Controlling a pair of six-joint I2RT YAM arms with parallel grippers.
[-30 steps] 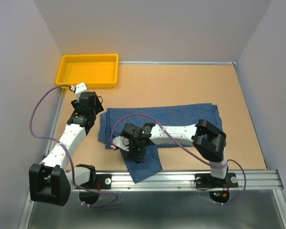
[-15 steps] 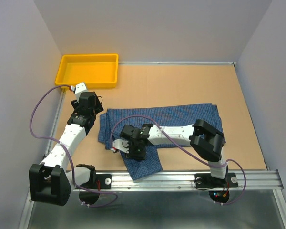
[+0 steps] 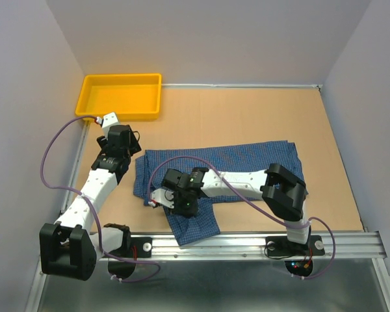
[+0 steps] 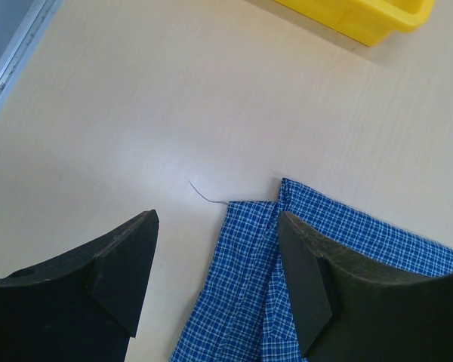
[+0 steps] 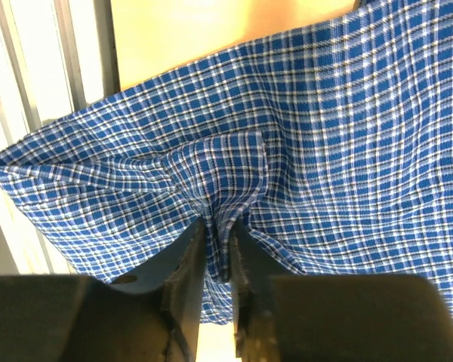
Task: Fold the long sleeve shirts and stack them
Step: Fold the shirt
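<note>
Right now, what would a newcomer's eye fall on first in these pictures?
The blue checked shirt stands out first, spread across the middle of the tan table with one part trailing toward the near edge. There the right gripper is shut on a bunched fold of its cloth. The bright yellow bin sits in the far left corner, and the left gripper hangs open over the shirt's left edge.

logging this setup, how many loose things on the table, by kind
shirt: 1
bin: 1
total: 2
</note>
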